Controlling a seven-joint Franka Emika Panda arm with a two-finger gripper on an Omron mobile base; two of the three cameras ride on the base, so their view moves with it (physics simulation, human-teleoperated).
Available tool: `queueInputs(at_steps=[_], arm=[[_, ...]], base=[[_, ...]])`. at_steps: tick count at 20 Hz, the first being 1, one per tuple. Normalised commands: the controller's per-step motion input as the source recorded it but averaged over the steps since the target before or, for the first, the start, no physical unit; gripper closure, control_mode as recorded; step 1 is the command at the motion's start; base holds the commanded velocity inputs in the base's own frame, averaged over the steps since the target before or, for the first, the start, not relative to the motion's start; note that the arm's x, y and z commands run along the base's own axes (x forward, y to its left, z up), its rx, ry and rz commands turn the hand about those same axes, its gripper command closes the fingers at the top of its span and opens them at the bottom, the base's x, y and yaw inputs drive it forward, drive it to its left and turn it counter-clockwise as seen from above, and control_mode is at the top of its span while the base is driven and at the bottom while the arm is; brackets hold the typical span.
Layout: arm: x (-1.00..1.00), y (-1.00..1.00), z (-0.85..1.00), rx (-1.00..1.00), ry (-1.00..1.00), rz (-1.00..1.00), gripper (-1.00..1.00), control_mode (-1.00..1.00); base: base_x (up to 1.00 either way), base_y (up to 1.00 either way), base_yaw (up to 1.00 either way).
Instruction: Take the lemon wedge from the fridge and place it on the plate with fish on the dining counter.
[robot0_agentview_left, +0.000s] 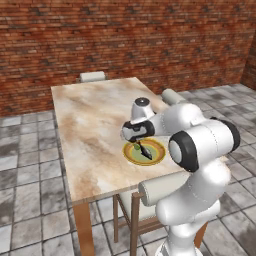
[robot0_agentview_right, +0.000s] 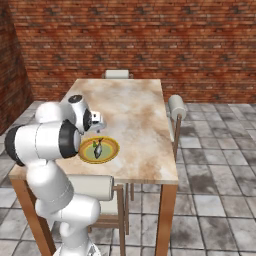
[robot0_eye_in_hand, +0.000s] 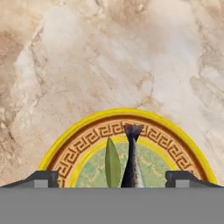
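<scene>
Lying on the plate (robot0_eye_in_hand: 127, 127) beside the dark fish (robot0_eye_in_hand: 131, 162), the lemon wedge (robot0_eye_in_hand: 112, 164) is showing in the hand view as a slim yellow-green sliver, its long axis running parallel to the fish and pointing away from the camera toward the far rim. The wedge is sitting directly below the pincer (robot0_eye_in_hand: 112, 178), between the two dark fingertips (robot0_eye_in_hand: 43, 178) and a little toward the left one, with the fish just beside it toward the right one; neither tip is touching it. The pincer is standing wide apart, gripping nothing, so the wedge is resting free on the green centre of the plate. In the left base view the pincer (robot0_agentview_left: 138, 136) is hanging close over the far-left part of the plate (robot0_agentview_left: 159, 156), and the wedge (robot0_agentview_left: 136, 147) is peeking out as a small green spot under it, next to the fish (robot0_agentview_left: 145, 151). The plate is resting on the tabletop (robot0_agentview_left: 95, 125) near its front edge, on the robot's side. Judging from this, the placing is looking done, and the coming move is probably asking for a straight lift away so the fingertips are clearing wedge and fish without dragging either. A chair (robot0_agentview_left: 137, 207) is tucked under the near edge, and another chair (robot0_agentview_right: 175, 107) is standing at the far side.
</scene>
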Motion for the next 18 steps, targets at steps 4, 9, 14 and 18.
queueInputs(at_steps=[4, 9, 14, 18], arm=[[-1.00, 0.05, 0.02, -0.07, -0.56, -0.01, -1.00, -1.00], [-1.00, 0.51, 0.00, -0.05, -0.53, 0.04, -1.00, -1.00], [-1.00, 0.93, 0.11, -0.09, -0.62, 0.02, -1.00, -1.00], [-1.00, 0.92, 0.31, -0.08, -0.73, 0.00, -1.00, -1.00]], base=[[0.00, 0.00, 0.00], [0.00, 0.00, 0.00], [0.00, 0.00, 0.00], [0.00, 0.00, 0.00]])
